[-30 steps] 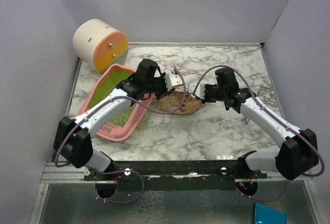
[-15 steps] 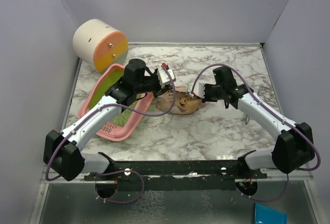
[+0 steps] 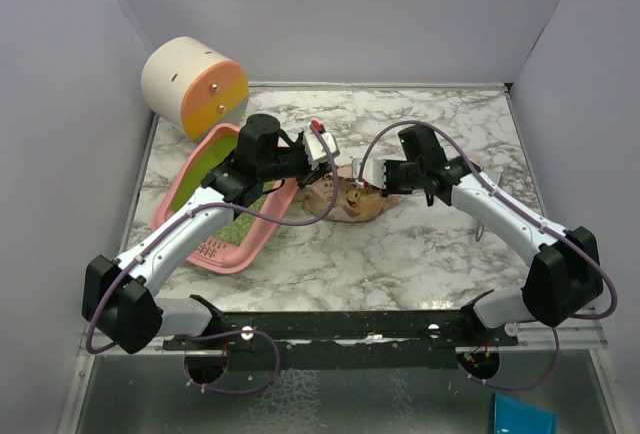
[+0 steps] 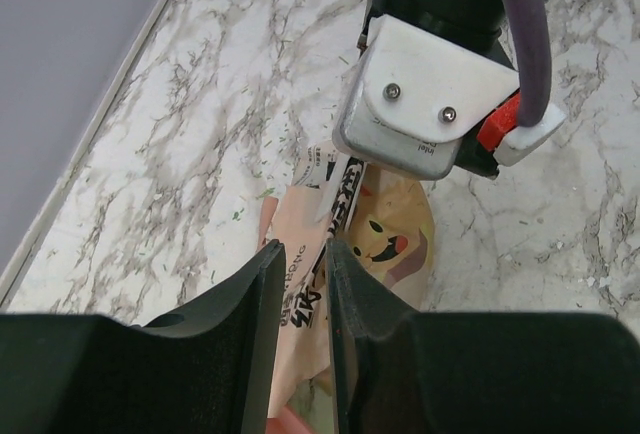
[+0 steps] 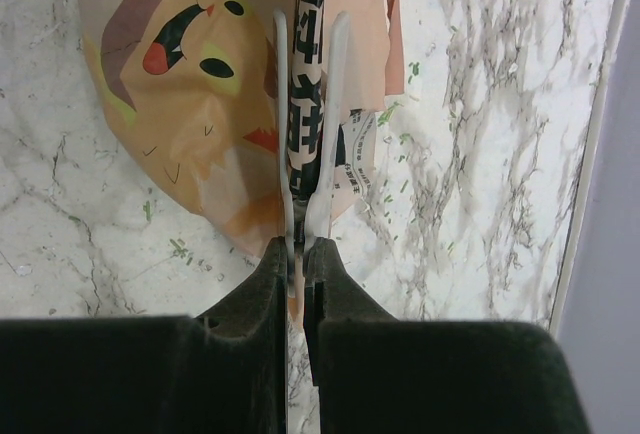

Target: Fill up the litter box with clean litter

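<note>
One marble counter (image 3: 420, 254), walled on three sides. Toward its left edge, the pink litter box (image 3: 180, 189), lying aslant, grille end toward the near edge. At the far left corner, a cream-and-orange cylinder (image 3: 193, 84), apart from the box. Near mid-counter, just right of the box, a tan paper bag (image 3: 345, 204) printed with a cartoon animal, slumped and creased.

Left end effector (image 4: 306, 264) partly open at the bag's upper edge. Right end effector (image 5: 310, 44) clamped on a long, thin clip over a folded printed strip of the same bag, close beside the left.

Clean litter (image 3: 242, 222): a thin grainy patch in the box's near half, stray grains on the marble around the bag. The rest presumably inside the bag, hidden.

Handling, as a judgement: soft, light paper, likely to tear or crumple if pulled apart hard. Loose grains inside, so weight sliding to the low end on any tilt. Best held by the top fold, mouth brought over the box's rim before tipping. Pours fast, scatters easily.
</note>
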You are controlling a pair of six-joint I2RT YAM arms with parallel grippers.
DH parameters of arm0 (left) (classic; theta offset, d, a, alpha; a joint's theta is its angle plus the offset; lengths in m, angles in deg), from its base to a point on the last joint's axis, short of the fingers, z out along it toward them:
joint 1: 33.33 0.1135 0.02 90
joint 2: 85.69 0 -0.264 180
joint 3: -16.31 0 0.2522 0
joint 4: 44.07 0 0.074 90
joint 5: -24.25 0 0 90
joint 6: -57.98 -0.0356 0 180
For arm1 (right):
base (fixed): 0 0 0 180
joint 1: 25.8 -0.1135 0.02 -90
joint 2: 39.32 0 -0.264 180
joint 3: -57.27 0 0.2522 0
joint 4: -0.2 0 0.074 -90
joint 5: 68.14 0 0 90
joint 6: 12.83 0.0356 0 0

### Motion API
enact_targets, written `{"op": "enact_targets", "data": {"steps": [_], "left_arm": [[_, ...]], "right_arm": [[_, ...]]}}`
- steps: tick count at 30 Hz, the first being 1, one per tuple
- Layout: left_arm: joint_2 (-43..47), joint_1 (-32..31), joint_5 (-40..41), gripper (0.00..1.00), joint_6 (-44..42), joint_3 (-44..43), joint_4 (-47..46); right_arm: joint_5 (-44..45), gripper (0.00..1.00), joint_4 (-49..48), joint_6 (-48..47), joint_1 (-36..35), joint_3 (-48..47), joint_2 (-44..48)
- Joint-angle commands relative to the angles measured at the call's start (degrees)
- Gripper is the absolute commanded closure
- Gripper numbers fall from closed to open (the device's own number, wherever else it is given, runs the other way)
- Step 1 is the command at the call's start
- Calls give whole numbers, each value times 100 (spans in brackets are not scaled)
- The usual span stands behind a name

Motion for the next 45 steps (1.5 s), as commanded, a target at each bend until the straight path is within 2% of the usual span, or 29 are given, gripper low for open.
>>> {"op": "enact_targets", "data": {"steps": [1, 3, 4, 6, 7, 8, 9, 12, 14, 16, 18, 21, 24, 26, 29, 33, 36, 39, 45], "left_arm": [[194, 12, -168, 74, 77, 51, -159], [218, 18, -155, 74, 77, 61, -138], [234, 23, -143, 74, 91, 68, -139], [254, 21, -104, 73, 129, 69, -132], [270, 23, -56, 73, 156, 71, -138], [288, 23, -1, 73, 203, 69, -156], [300, 24, 47, 72, 248, 80, -180], [324, 21, 327, 71, 577, 91, -394], [357, 24, 662, 71, 986, 131, -655], [381, 23, 1136, 70, 1439, 161, -901], [336, 41, 1648, 70, 1768, 34, -920], [-48, 208, 2401, 62, 2238, -791, -178], [-669, 803, 2420, 62, 2821, -1984, 820], [-800, 1332, 2058, 62, 3305, -2320, 978], [-649, 2073, 1736, 61, 4071, -2186, 839], [-333, 3158, 1053, 61, 5171, -1535, 458], [-35, 3421, 1134, 61, 5399, -1120, 639], [408, 3426, 1457, 61, 5368, -601, 580], [1252, 3423, 2092, 59, 5206, 113, 248]], "right_arm": [[-77, 99, 27, 119, -200, -116, -286], [-95, 99, -10, 197, -209, -120, -362], [-71, 96, -79, 266, -210, -101, -376], [39, 78, -333, 518, -209, -33, -323], [85, 38, -440, 615, -209, -10, -267], [90, 14, -486, 693, -207, -2, -197], [61, 10, -471, 749, -210, -32, -110], [100, 9, -522, 1221, -210, -190, 258], [424, 9, -827, 2183, -210, -349, 564], [1109, 8, -1051, 3371, -203, -712, 742], [1768, 8, -504, 4147, -155, -1422, 680], [1665, 7, 39, 4895, 271, -2094, 545], [282, 5, 127, 6022, 1730, -2316, 486], [-916, 5, -167, 6820, 2750, -2108, 584], [-2557, 4, -904, 7846, 3716, -1466, 769], [-3659, 4, -1933, 9028, 4293, -578, 874], [-3315, 4, -2034, 9112, 4322, -289, 1045], [-2929, 4, -1920, 8939, 4320, -185, 1310], [-2734, 2, -1937, 8732, 4317, 28, 1691]]}}
